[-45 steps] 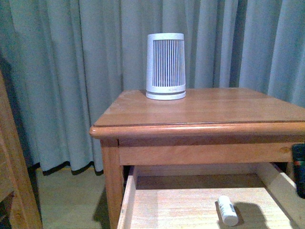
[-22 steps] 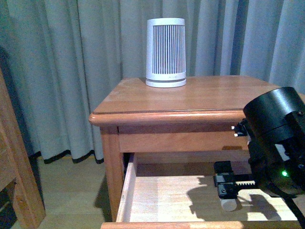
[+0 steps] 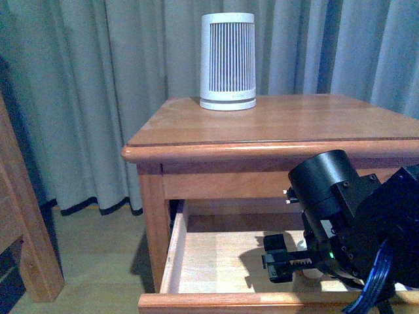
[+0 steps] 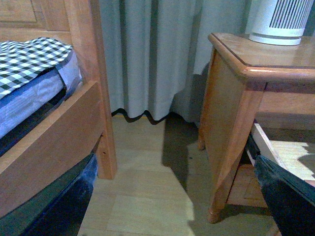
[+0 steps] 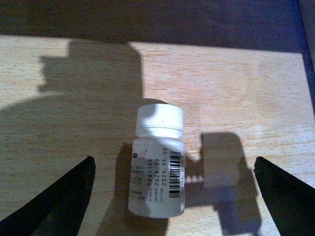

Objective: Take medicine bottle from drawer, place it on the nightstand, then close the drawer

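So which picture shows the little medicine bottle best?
The right wrist view: the medicine bottle lies whole, cap and label clear. Front view shows only a white sliver behind the right gripper; left wrist view, none.

White, capped medicine bottle [image 5: 156, 169] lies flat, cap toward 12 o'clock, in the nightstand's [image 3: 275, 124] open drawer [image 3: 209, 261].
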Controlling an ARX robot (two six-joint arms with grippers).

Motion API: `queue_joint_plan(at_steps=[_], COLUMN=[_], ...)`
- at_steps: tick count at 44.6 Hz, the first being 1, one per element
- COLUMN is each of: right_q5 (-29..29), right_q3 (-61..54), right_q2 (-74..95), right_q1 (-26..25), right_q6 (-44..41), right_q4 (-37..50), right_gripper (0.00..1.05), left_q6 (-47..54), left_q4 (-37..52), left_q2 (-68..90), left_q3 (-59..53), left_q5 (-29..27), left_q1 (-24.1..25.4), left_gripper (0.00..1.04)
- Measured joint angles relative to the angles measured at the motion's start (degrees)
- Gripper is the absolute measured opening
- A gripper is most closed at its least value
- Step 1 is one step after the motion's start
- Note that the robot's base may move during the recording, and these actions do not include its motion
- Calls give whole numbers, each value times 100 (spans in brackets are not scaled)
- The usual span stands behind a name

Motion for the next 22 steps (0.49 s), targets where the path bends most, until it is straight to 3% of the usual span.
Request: queue_joint_plan(at_steps=[5, 18, 22], right_q5=[98, 149, 153], right_q3=[72, 140, 140], right_q2=[153, 254, 254], right_q1=[20, 22, 20], right_q6=[-44, -57, -50], right_q4=[57, 35, 24], right_gripper=[96, 54, 36], left_q6=[0, 0, 0], left_q4=[0, 0, 0], left_q2=[0, 0, 0], left_q3=[0, 0, 0], left_q5=[0, 0, 0], left_q1=[0, 0, 0], left_gripper=[98, 98, 98])
